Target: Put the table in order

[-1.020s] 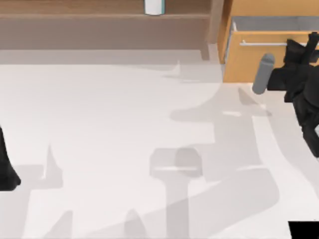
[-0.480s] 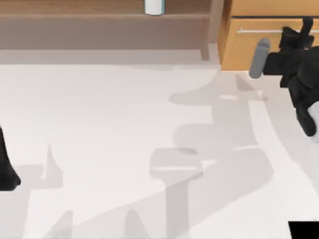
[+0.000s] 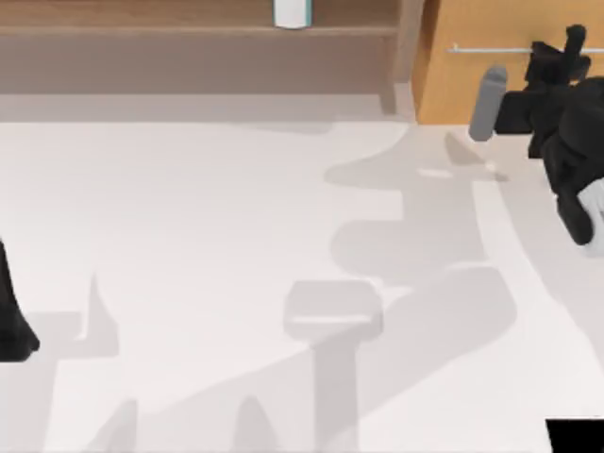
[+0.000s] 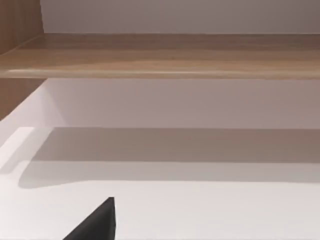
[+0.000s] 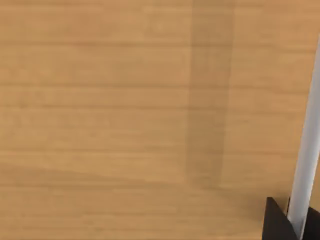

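The right gripper is at the far right of the white table, its fingers clenched around the silver handle of the orange drawer front, beside the wooden shelf, while the left arm rests at the left edge.

the right arm is matte black and blocky, with a smooth grey cylinder jutting from its side and a pale grey patch low on its body. the left arm is a plain black, tapering shape.
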`<state>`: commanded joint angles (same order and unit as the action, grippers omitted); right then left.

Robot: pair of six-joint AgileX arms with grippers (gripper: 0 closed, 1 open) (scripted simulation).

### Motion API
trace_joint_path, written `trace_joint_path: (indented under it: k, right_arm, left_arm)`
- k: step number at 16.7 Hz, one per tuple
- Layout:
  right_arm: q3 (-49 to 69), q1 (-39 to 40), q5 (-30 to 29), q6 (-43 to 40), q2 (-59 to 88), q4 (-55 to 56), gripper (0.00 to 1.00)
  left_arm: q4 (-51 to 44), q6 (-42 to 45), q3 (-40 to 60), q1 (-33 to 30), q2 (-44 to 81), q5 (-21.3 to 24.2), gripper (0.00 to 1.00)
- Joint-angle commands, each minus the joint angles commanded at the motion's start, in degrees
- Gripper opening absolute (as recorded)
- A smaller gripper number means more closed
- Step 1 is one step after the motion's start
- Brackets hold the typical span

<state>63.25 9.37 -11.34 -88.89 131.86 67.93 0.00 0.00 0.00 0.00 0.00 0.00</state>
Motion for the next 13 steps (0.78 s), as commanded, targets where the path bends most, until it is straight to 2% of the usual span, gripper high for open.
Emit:
trace_joint_path:
  k: [1, 13]
  right_arm:
    - [0.0, 0.0, 0.0, 0.0, 0.0, 0.0, 0.0]
    - [0.0, 0.0, 0.0, 0.0, 0.0, 0.0, 0.9]
  left_arm:
    - [0.0, 0.0, 0.0, 0.0, 0.0, 0.0, 1.0]
    - [0.0, 0.0, 0.0, 0.0, 0.0, 0.0, 1.0]
